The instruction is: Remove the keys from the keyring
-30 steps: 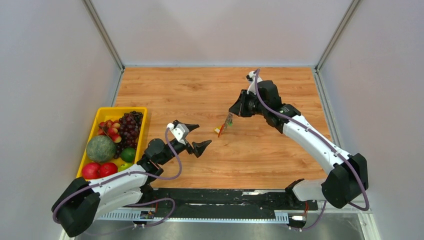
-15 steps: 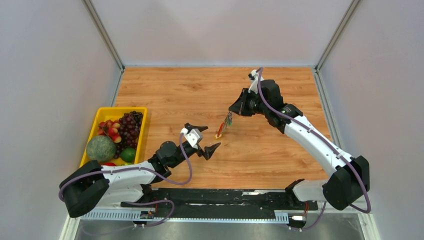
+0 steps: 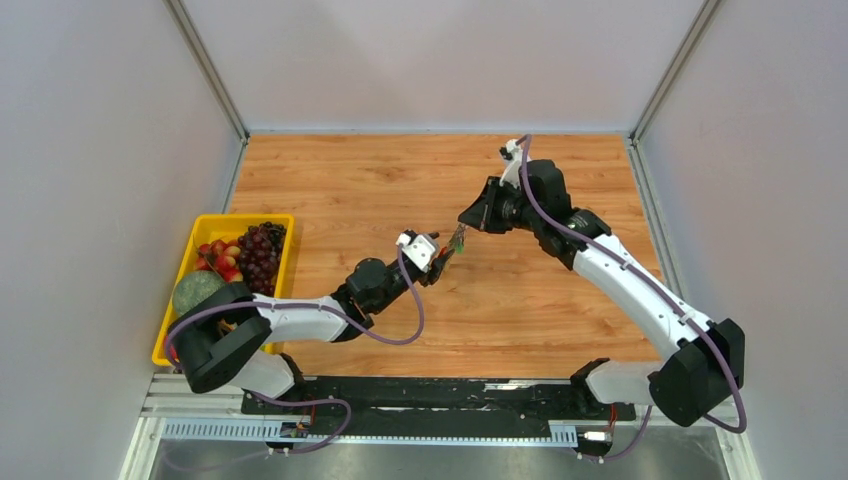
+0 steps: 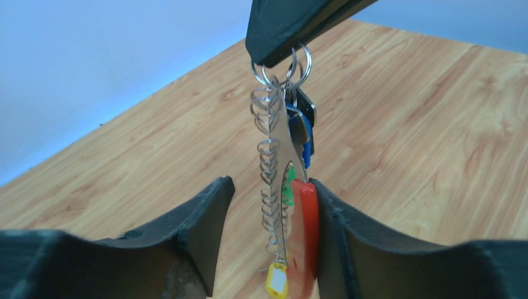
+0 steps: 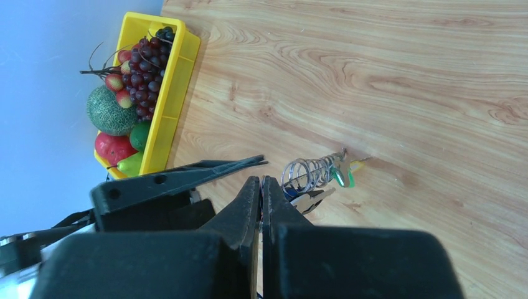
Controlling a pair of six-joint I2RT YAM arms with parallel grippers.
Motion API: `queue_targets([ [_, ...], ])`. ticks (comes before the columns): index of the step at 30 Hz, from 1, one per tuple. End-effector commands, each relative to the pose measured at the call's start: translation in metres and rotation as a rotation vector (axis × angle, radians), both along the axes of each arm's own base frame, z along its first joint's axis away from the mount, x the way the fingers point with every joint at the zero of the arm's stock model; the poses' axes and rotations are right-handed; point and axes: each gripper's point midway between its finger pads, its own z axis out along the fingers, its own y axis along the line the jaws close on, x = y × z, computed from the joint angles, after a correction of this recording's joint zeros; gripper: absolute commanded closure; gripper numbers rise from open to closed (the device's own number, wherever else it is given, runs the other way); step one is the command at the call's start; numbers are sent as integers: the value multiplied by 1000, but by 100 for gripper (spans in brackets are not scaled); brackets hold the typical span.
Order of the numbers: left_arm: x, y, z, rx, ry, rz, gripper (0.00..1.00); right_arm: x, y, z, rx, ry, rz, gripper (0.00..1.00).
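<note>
Two claws (image 3: pixel 440 258) (image 3: pixel 466 224), one keyring (image 4: pixel 306 230), one fruit tray (image 3: pixel 232 218).

Your worktop (image 3: pixel 350 190) is a light wood-grain board. Directly on it you have a yellow tray (image 3: pixel 245 217), set hard against the left edge toward the near side, with its long side running front to back. The tray holds fruit: dark grapes (image 3: pixel 262 255) at its far end with small red fruits (image 3: pixel 212 255) beside them, a netted green melon (image 3: pixel 195 292) mid-tray, and a lime (image 5: pixel 141 134) and a red apple (image 5: pixel 112 147) nearer you.
</note>
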Motion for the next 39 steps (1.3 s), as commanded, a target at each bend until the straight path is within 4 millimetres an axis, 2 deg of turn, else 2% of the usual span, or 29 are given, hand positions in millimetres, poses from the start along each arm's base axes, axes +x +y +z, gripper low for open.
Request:
queue_targets([
  [1,12,-10,23,-43,-59,24,56,-11,1,33,66,-48,17,100],
  [2,13,-10,23,-40,-56,30,72,-13,0,32,64,-49,18,100],
  [3,14,-10,23,-38,-53,36,81,-15,-1,30,60,-50,19,98],
  [4,16,-7,26,-42,-57,51,95,-17,-2,26,53,-47,21,92],
  [5,16,-5,25,-34,-60,58,98,-19,-4,26,49,-55,25,80],
  [6,15,-1,29,-31,-77,64,100,-21,-6,24,40,-67,31,57],
  [7,13,1,26,-11,-78,62,100,-23,-9,23,26,-82,40,38],
  [8,9,3,34,-6,-106,48,100,-26,-12,21,14,-97,45,27],
  [9,6,4,27,29,-97,36,100,-28,-15,19,0,-114,44,21],
  [10,2,5,34,39,-122,16,100,-30,-19,18,-14,-136,45,19],
  [11,-1,7,26,83,-104,4,100,-33,-23,18,-28,-161,50,19],
  [12,-5,9,33,88,-121,-11,100,-35,-26,17,-41,-187,56,19],
  [14,-14,14,24,137,-106,-38,100,-39,-32,13,-68,-239,72,20],
  [15,-20,16,32,125,-123,-58,100,-43,-33,12,-72,-263,88,22],
  [16,-24,19,28,143,-121,-73,100,-48,-34,9,-72,-284,111,24],
  [17,-32,18,34,133,-141,-111,100,-53,-33,8,-68,-309,139,26],
  [18,-37,19,29,160,-143,-135,100,-59,-32,6,-60,-329,170,29],
  [19,-45,18,35,156,-164,-177,100,-65,-30,2,-50,-347,199,31],
  [20,-49,19,31,181,-161,-195,100,-70,-29,6,-31,-375,219,32],
  [26,-69,21,37,191,-179,-284,100,-99,-22,23,73,-524,343,38],
  [35,-82,18,45,176,-199,-346,100,-126,-16,42,146,-647,476,47],
  [39,-82,18,48,168,-202,-349,100,-129,-12,40,151,-643,513,53],
])
